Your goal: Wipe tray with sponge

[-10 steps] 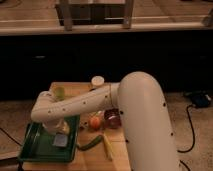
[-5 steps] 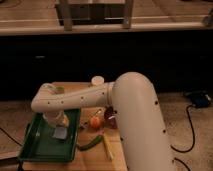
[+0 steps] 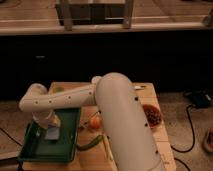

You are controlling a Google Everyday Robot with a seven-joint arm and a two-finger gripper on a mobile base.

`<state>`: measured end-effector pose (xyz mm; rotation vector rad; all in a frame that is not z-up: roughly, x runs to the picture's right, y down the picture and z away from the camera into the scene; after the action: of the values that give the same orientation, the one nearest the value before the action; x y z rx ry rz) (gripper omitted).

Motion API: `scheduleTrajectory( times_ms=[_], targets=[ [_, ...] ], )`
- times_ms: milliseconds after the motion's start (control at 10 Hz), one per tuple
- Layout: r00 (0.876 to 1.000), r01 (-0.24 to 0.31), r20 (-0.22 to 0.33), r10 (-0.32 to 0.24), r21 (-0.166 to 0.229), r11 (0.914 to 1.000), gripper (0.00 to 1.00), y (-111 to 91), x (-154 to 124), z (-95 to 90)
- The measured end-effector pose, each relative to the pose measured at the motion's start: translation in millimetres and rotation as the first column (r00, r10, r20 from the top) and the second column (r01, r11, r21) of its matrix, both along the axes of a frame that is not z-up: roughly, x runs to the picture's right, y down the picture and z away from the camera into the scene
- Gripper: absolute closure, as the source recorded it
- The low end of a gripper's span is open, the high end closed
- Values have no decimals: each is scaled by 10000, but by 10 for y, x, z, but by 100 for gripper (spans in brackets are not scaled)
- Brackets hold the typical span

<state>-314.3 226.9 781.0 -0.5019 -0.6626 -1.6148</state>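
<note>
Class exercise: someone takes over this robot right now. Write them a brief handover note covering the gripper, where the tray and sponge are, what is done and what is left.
Gripper: down inside the tray, at its far half, holding the sponge.
Tray: on the wooden board's left side.
Sponge: held in the gripper's closed fingers, inside the tray.
Done: sponge brought to the tray.
Left: likely more wiping strokes; nearer half looks not yet covered.

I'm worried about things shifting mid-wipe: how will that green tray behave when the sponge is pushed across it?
The tray looks like thin plastic, so probably light. It overhangs the table's left edge, so a hard push could slide or tip it. The gripper presses straight down with the sponge inside the rim, which likely helps pin it.
</note>
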Motion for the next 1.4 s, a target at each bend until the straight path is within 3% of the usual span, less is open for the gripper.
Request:
scheduleTrajectory(
  times_ms=[300, 500, 800, 1100, 1400],
  targets=[
    [9994, 171, 304, -162, -298, 9994, 100, 396, 109, -305],
    [9996, -111, 270, 118, -287, 9995, 100, 466, 312, -407],
    [9964, -841, -68, 841, 15, 9965, 100, 285, 559, -372],
    [9887, -1413, -456, 1426, 318, 9895, 100, -123, 756, -106],
    [9898, -1350, -409, 1368, 432, 9899, 100, -326, 690, -34]
  ],
)
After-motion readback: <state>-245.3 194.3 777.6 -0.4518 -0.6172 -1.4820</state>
